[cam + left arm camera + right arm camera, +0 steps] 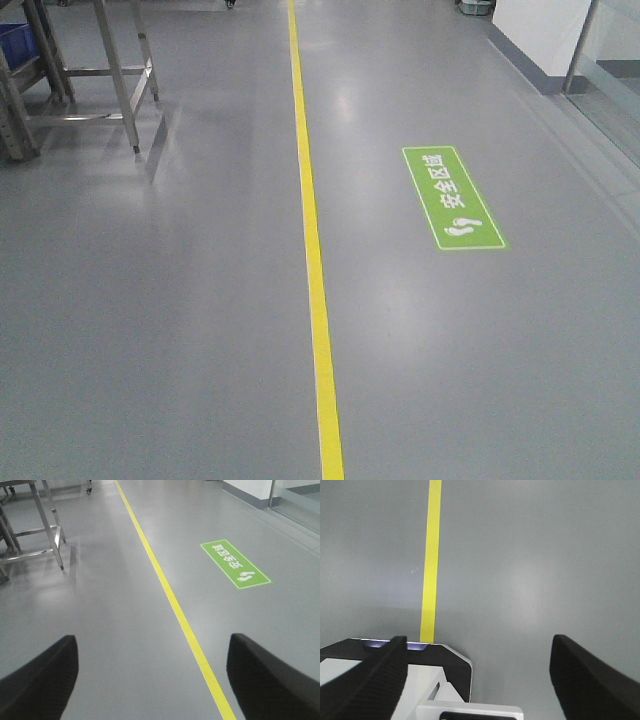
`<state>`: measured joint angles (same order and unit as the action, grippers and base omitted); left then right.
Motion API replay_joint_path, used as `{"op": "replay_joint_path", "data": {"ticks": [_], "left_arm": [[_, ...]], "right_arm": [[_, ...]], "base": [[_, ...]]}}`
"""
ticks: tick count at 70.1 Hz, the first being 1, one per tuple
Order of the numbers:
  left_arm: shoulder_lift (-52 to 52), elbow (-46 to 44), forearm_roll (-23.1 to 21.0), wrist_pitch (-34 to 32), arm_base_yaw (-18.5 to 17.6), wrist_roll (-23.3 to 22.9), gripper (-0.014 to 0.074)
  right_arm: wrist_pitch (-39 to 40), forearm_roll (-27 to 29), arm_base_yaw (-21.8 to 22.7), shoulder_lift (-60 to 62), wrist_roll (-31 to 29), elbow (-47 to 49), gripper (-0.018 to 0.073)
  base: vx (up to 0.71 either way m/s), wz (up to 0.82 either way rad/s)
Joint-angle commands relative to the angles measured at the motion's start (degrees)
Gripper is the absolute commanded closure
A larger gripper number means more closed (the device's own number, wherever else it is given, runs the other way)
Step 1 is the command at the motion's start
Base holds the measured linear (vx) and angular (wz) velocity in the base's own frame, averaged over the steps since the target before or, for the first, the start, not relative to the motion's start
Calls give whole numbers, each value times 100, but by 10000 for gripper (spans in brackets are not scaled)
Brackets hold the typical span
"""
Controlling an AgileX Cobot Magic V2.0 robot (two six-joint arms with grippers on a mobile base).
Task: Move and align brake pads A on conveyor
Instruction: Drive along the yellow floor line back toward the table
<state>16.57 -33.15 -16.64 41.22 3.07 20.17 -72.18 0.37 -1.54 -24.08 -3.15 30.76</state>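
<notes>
Left gripper [152,647], right gripper [480,647]: jaws apart, empty. Pads, conveyor: not in view. Risk: driving blind, you may clip the steel frame [122,95].

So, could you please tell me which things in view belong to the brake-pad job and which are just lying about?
Job: left pincer, right pincer, both open and empty. No pads or belt in view.
Just about: yellow floor line, green floor sign, steel rack, blue crate.
</notes>
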Motion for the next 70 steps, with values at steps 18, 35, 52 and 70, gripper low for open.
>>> {"op": "replay_joint_path", "data": {"ticks": [18,35,52,70], "left_arm": [[64,-136,-107,-414,-23,-2,11],[64,-136,-107,-414,-23,-2,11],[64,-136,-107,-414,-23,-2,11],[64,-136,-107,-414,-23,-2,11]], "right_arm": [[-143,-37,42,-62,-47,151,-6],[-137,-37,42,-62,-47,151,-6],[-137,-37,24,-62,-47,151,-6],[-137,-37,24,-62,-47,151,-6]], "base": [[69,-1],[74,1],[76,6],[79,-2]]}}
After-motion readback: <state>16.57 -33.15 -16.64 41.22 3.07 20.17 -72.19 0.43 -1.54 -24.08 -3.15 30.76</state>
